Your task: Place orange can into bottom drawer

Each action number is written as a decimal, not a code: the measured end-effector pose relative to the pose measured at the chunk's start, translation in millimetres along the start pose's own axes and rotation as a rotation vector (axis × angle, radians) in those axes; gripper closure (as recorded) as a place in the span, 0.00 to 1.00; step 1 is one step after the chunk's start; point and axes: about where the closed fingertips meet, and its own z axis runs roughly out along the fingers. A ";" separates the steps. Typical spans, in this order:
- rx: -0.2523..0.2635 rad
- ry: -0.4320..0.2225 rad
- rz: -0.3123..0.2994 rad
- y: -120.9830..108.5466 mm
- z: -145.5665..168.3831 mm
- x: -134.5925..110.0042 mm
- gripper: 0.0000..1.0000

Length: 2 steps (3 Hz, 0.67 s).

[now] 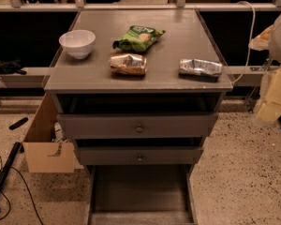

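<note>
The orange can (128, 64) lies on its side on the grey cabinet top (178, 36), near the front edge at the middle. The bottom drawer (140, 191) is pulled out below the cabinet, and its long floor is bare. My gripper (273, 97) is a pale shape at the far right edge of the camera view, beside the cabinet and higher than its top. It is well right of the can and touches nothing I can see.
A white bowl (77, 43) stands at the top's left, a green snack bag (137, 37) behind the can, and a silver foil packet (200, 67) at the right. Two knobbed drawers (139, 127) sit slightly open. A cardboard box (46, 144) and cables (4, 172) are at the left.
</note>
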 end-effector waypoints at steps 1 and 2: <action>0.000 0.000 0.000 0.0 0.0 0.0 0.00; 0.004 -0.057 -0.054 -9.6 -5.2 -7.6 0.00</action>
